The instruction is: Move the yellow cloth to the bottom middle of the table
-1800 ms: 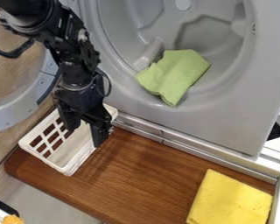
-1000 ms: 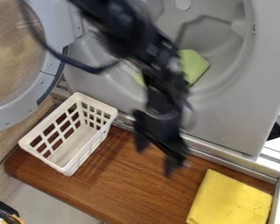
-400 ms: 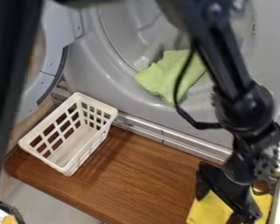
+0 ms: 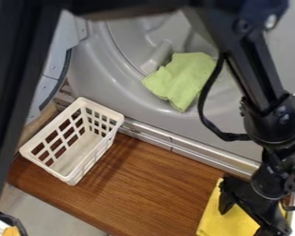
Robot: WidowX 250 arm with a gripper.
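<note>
Yellow cloth (image 4: 211, 222) at lower right of worktop (image 4: 150, 184), near its right end. Gripper (image 4: 245, 223) over it, fingers spread wide, cloth flat between them, not pinched. Broad stretch of wood from cloth to white basket (image 4: 88, 161) at left; metal rail (image 4: 202, 156) along far edge.

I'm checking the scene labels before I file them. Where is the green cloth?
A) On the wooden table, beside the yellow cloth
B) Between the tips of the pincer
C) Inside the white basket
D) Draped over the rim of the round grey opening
D: the green cloth lies partly inside the round grey opening and partly over its lower rim, above the wooden table.
</note>
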